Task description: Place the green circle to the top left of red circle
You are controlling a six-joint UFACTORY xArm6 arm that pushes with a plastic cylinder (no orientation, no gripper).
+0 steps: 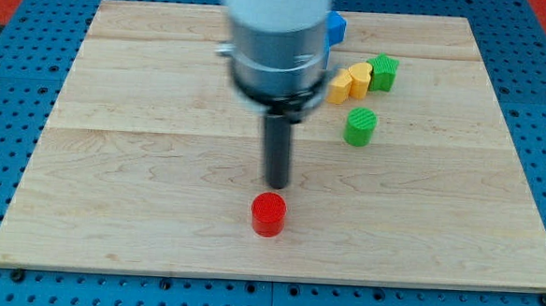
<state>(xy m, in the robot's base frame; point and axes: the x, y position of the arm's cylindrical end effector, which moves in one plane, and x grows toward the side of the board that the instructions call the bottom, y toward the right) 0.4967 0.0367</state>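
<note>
The red circle [269,214] stands on the wooden board, below the middle of the view. The green circle [360,126] stands up and to the right of it, well apart. My tip [275,183] is just above the red circle, with a small gap between them, and well to the left of the green circle. The arm's grey body hides the board's upper middle.
A second green block [384,73] and two yellow blocks [349,82] cluster above the green circle near the view's top right. A blue block [335,28] shows partly behind the arm at the top. The wooden board [113,163] lies on a blue surface.
</note>
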